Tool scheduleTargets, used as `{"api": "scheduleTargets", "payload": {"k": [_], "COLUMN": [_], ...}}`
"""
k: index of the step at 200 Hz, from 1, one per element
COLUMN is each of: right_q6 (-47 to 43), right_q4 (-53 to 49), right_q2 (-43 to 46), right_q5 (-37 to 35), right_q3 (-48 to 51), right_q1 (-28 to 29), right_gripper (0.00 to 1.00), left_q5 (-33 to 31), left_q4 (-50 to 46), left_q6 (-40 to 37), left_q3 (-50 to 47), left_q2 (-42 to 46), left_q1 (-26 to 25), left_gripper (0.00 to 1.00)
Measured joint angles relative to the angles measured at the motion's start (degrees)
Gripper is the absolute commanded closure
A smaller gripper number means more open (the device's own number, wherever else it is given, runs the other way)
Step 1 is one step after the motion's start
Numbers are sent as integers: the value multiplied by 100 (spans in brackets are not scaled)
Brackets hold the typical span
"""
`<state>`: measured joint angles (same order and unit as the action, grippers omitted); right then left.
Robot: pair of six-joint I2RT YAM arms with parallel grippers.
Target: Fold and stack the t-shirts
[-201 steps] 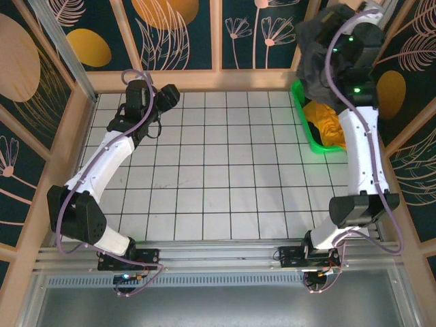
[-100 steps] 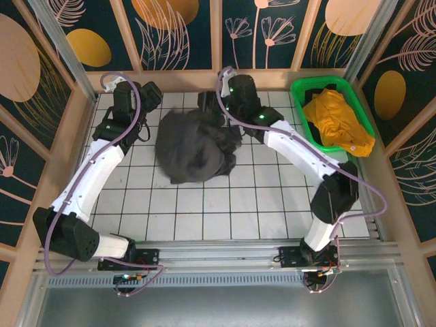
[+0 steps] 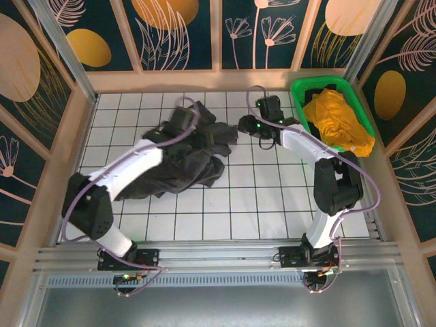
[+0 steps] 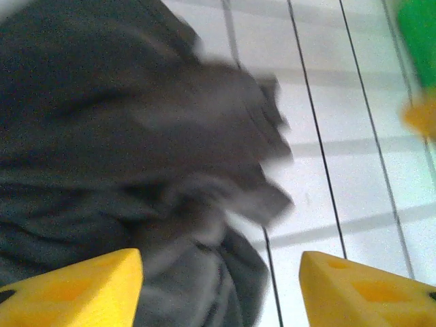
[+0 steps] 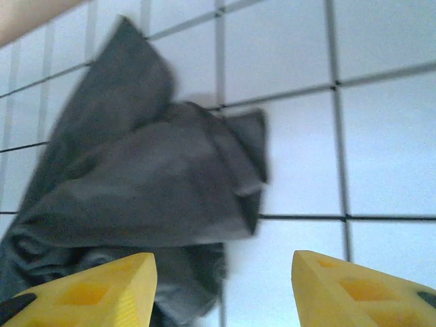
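Compared with half a second earlier, the dark charcoal t-shirt [image 3: 194,163] is no longer being kept as a rounded heap under the right gripper [image 3: 242,127]. It is being left spread wider and flatter over the white tiled surface [image 3: 259,197], left of centre. The right gripper is being drawn off toward the green basket [image 3: 320,80], and the left gripper [image 3: 193,122] is being brought in over the cloth's far edge. The fabric is being seen as soft, matte and deeply creased, with overlapping folds and one pointed flap. Both pairs of yellow wedge-shaped fingers [image 4: 75,286] are being held wide apart, nothing between them. The orange-yellow t-shirt [image 3: 337,119] is being kept bunched in the basket, one corner draped over its rim.
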<state>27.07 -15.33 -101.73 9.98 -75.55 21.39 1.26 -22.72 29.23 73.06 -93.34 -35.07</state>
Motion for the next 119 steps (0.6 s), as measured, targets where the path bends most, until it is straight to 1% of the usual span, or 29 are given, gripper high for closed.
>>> {"api": "scheduleTargets", "payload": {"k": [7, 27, 42, 55, 64, 72, 82, 90, 91, 97, 119], "right_q6": [66, 162, 186, 203, 210, 229, 273, 308, 308, 334, 387], "right_q4": [-11, 4, 0, 0, 2, 4, 4, 7, 7, 9, 33], "right_q2": [-66, -302, -448, -551, -603, -640, -693, -737, -737, -778, -949], "right_q5": [66, 188, 256, 337, 382, 426, 514, 570, 570, 621, 778], "right_q3": [42, -4, -81, -168, -223, -264, -330, -385, -385, -426, -573], "right_q1": [-107, -262, -264, -264, -264, -267, -271, -271, -271, -271, -269], "right_gripper": [45, 45, 44, 43, 43, 42, 42, 42, 42, 42, 43], "left_q5": [22, -28, -168, -380, -667, -931, -1318, -1480, -1480, -1762, -2302], "left_q4": [-7, -68, -133, -190, -267, -310, -330, -295, -295, -302, -369], "left_q6": [-122, -219, -260, -302, -319, -306, -256, -229, -229, -186, -26], "left_q3": [-59, -173, -173, -144, -66, 9, 35, 46, 46, 55, -192], "left_q2": [-223, -739, -1084, -1388, -1615, -1797, -1980, -2037, -2037, -2024, -1818], "left_q1": [-376, -883, -1005, -1082, -1128, -1156, -1187, -1224, -1224, -1274, -1263], "left_gripper": [32, 30, 30, 35, 43, 55, 75, 98, 100, 100, 100]}}
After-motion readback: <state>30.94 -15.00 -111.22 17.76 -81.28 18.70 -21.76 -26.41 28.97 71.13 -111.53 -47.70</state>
